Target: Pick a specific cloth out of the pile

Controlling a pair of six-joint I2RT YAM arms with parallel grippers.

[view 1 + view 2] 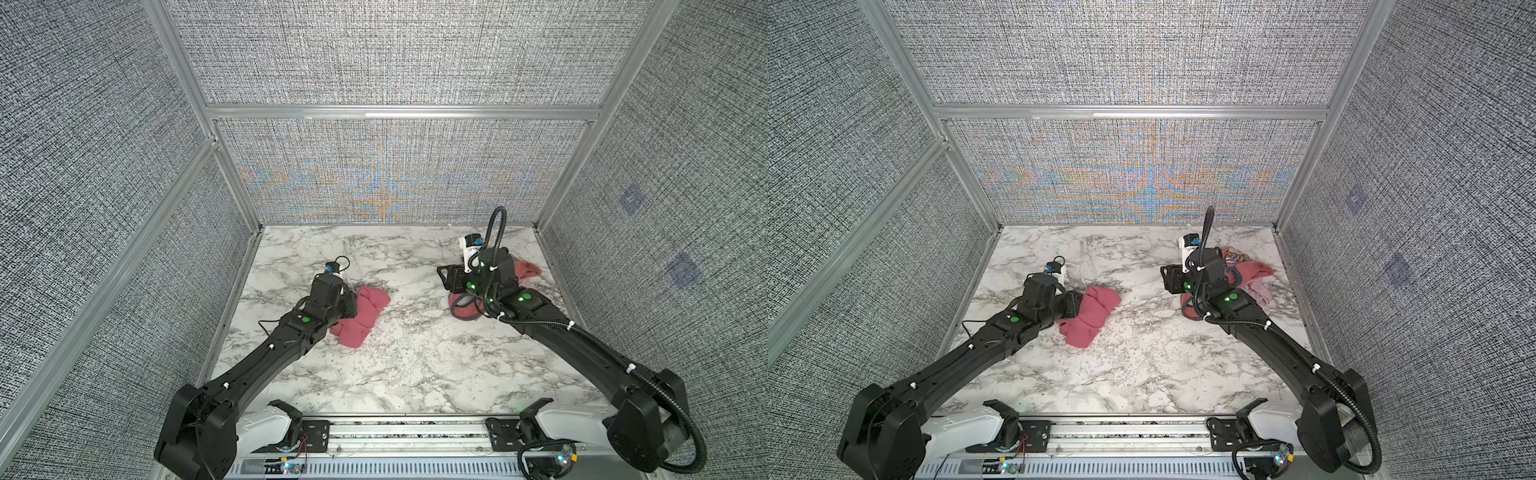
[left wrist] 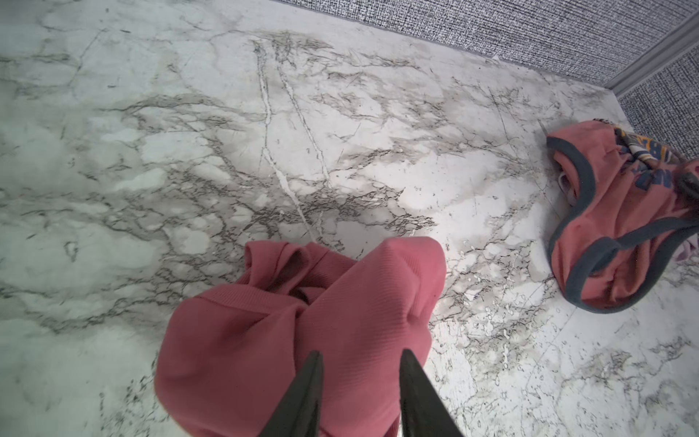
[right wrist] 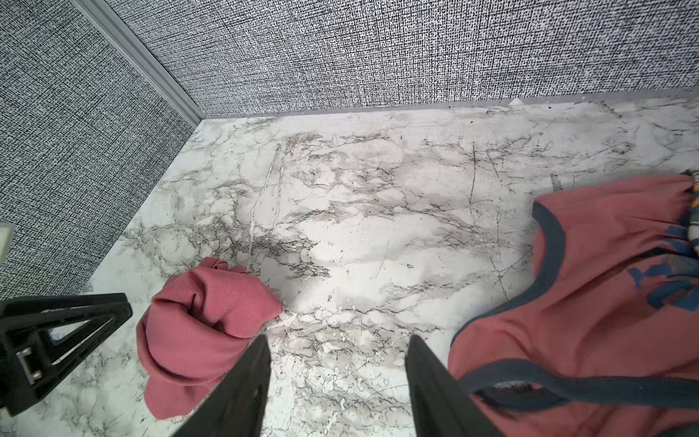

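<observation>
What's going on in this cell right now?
Two arms are picking a cloth out of a pile. The cloth lies crumpled on the table at the left, well apart from the pile at the far right. The left gripper sits right over the cloth with its jaws apart, apparently not clamping it. The right gripper hangs open beside the pile, holding nothing.

A: Walls?
B: Grey woven panels (image 1: 374, 54) on three sides, set in an aluminium frame (image 1: 399, 111). Rainbow moiré on the back panel's lower half.
A: Floor?
B: White marble-look top (image 1: 415, 365), grey veins, fine scratches. Slotted track (image 1: 407, 432) along the near edge.
A: Light?
B: Even, soft; faint shadows only. Two dim blue-grey patches (image 1: 631, 199) on the right wall.
</observation>
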